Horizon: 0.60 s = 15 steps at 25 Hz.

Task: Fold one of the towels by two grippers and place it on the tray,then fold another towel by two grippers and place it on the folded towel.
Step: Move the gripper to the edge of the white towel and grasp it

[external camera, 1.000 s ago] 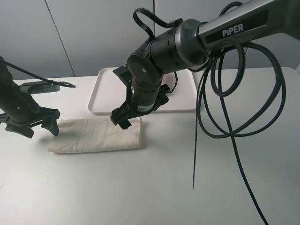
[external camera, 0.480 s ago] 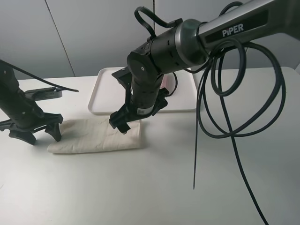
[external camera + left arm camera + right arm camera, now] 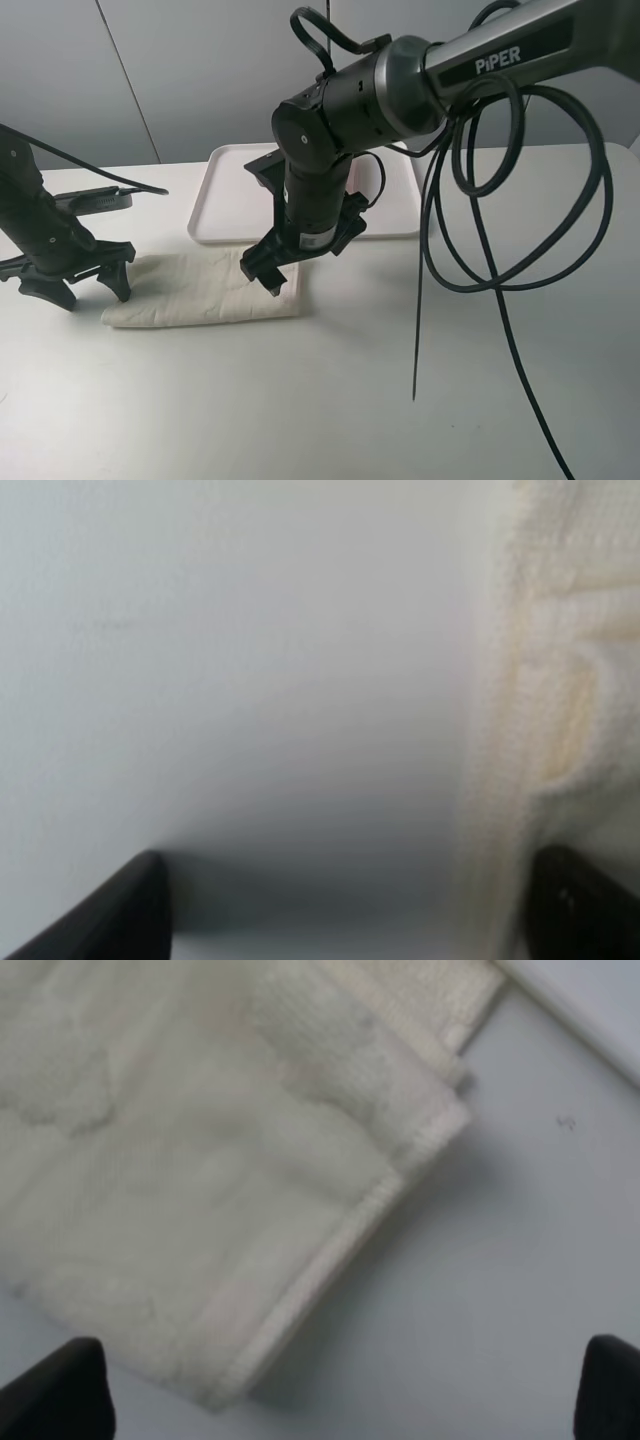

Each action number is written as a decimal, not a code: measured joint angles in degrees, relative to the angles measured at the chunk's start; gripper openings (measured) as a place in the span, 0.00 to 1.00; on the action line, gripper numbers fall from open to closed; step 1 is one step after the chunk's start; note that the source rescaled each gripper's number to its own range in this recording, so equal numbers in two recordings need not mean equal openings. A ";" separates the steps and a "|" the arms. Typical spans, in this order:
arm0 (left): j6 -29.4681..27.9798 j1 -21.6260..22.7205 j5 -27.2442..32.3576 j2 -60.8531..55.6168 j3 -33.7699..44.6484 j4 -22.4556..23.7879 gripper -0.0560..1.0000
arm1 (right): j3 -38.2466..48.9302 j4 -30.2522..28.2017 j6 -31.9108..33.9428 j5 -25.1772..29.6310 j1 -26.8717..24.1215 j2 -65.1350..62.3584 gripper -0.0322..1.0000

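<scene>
A cream towel (image 3: 200, 288), folded into a long strip, lies flat on the table in front of the white tray (image 3: 230, 205). My left gripper (image 3: 78, 288) is open and low at the towel's left end. In the left wrist view the towel's edge (image 3: 560, 680) lies beside one fingertip (image 3: 585, 905). My right gripper (image 3: 268, 275) is open and empty just above the towel's right end. The right wrist view shows the towel's corner (image 3: 200, 1160) between its spread fingertips (image 3: 60, 1390). A second towel is not clearly in view.
The right arm (image 3: 320, 130) hides much of the tray. Its black cable (image 3: 415, 330) loops and hangs down over the table on the right. The tray's edge shows in the right wrist view (image 3: 580, 1000). White table (image 3: 300, 400) lies in front.
My left gripper has dropped lower and shifted very slightly right and toward the front beside the towel's left end. My right gripper has moved slightly right toward the towel's right corner. The towel has not moved.
</scene>
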 joint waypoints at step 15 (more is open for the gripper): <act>-0.08 0.00 0.00 0.10 0.00 0.12 0.92 | -6.96 17.83 -15.06 8.87 -8.93 0.00 1.00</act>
